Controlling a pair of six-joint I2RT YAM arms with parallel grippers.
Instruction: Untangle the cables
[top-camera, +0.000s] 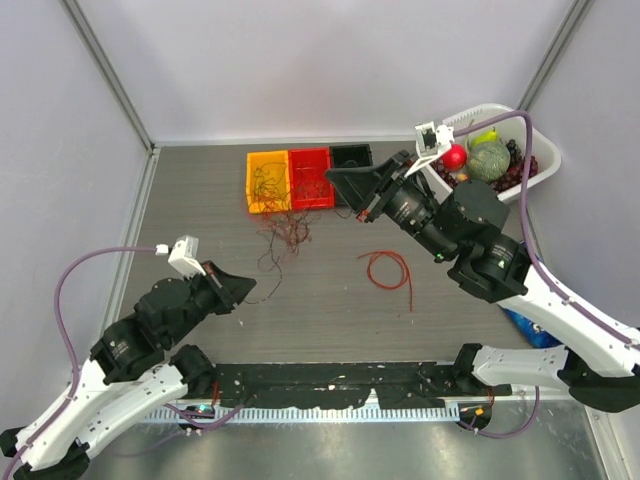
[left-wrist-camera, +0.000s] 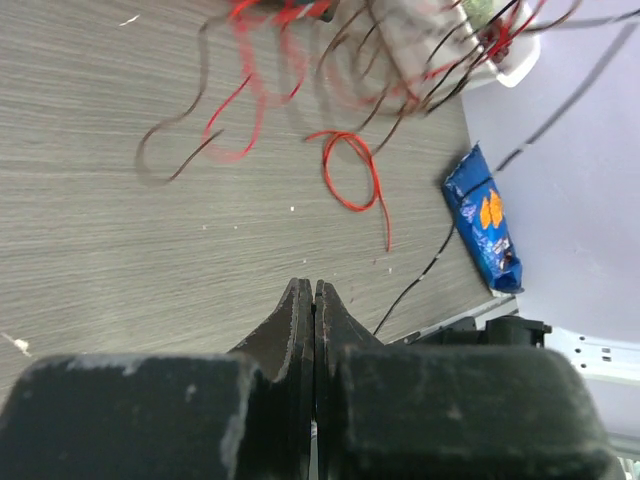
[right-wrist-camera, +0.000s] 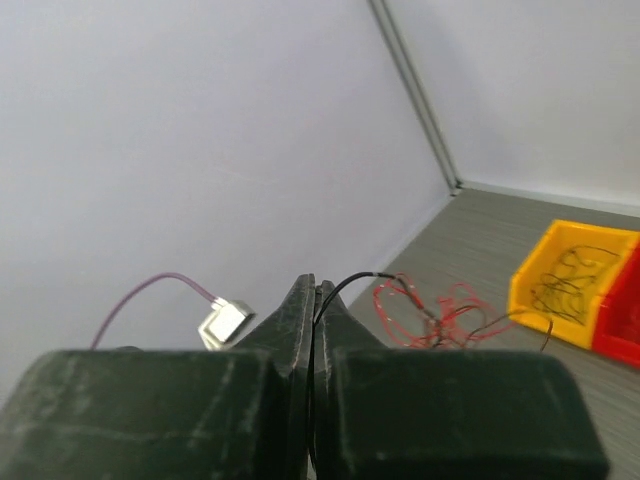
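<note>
A tangle of thin red and dark cables hangs in the air in front of the bins, and some strands hang into the yellow bin. One red cable lies apart in a loose loop, also seen in the left wrist view as the red loop. My right gripper is raised near the bins and shut on a black cable that runs from its jaws down to the tangle. My left gripper is shut on a thin black cable, low over the table near the front left, short of the tangle.
Yellow, red and black bins stand in a row at the back. A white basket of fruit sits at the back right. A blue packet lies by the table's right edge.
</note>
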